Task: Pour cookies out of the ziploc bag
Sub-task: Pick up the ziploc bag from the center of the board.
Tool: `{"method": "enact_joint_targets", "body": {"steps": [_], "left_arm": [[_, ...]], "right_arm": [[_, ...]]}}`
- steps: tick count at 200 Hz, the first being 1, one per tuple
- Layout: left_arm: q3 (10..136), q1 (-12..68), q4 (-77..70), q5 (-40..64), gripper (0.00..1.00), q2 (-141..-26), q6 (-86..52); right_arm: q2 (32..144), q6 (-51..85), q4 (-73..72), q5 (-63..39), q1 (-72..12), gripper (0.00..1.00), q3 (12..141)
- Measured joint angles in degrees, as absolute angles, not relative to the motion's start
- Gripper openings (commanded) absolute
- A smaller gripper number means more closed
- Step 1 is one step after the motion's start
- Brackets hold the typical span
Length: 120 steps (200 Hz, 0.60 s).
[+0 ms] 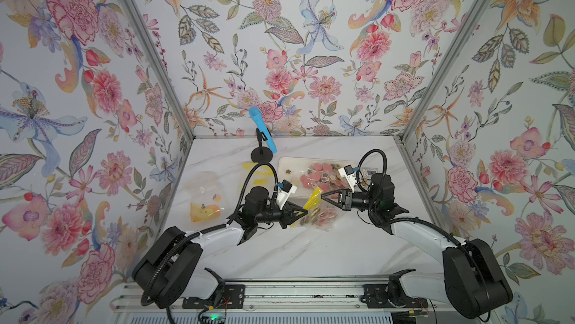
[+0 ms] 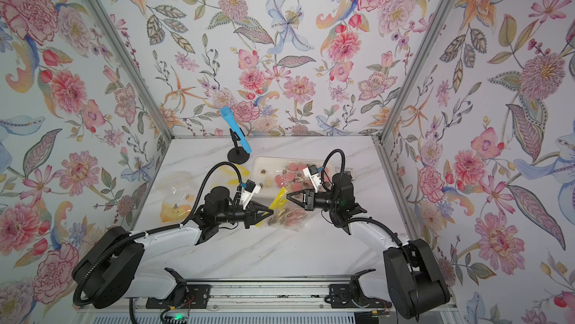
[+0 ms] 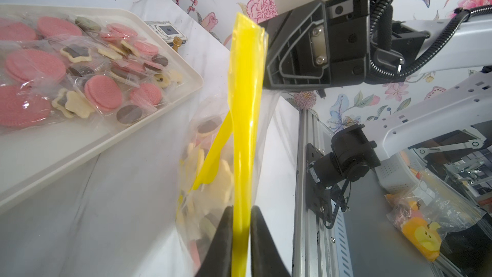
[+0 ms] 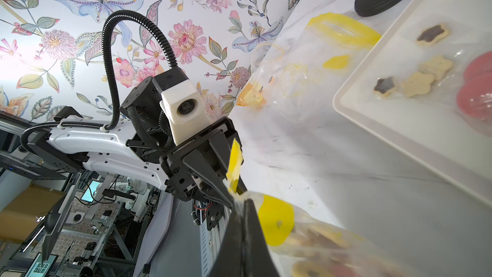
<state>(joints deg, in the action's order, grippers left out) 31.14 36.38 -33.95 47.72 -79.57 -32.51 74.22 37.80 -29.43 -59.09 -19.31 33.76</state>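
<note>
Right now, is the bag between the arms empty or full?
Partly full: the bag shows pink, brown and beige cookies through its clear plastic.

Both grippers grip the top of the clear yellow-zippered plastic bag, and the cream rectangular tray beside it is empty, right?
No. The cream tray holds pink, dark and beige cookies, per the left wrist view. The left gripper and right gripper do grip the bag's top.

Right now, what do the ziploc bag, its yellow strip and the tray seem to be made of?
The ziploc bag: thin clear plastic film, glossy; it wrinkles and the cookies show through.
The yellow strip: thicker yellow plastic, smooth and translucent, staying a straight band.
The tray: probably rigid plastic, cream, matte; rounded corner, raised rim, only soft highlights.
</note>
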Motion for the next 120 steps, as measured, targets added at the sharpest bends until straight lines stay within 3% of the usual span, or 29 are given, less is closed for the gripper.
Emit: {"method": "enact_joint_targets", "body": {"steps": [20,43,67,94,120], "left_arm": [[31.1,36.4,-32.5,47.3,0.01,-78.1,-32.3],[31.1,36.8,-30.4,46.8,0.0,-75.8,-32.4],[31.1,38.0,-27.9,45.3,0.0,-73.1,-32.4],[32.8,39.7,-22.2,41.4,0.01,-70.4,-32.6],[37.5,42.3,-14.9,36.1,0.01,-69.7,-32.6]], "right_arm": [[74.0,37.8,-28.9,-58.1,-19.3,0.14,33.8],[72.0,37.1,-26.8,-55.8,-20.0,0.46,33.8],[69.1,36.8,-23.5,-52.3,-22.4,0.71,34.0],[65.6,36.2,-18.5,-45.6,-26.1,0.74,34.5],[62.9,37.4,-14.7,-39.2,-29.6,0.69,34.8]]}}
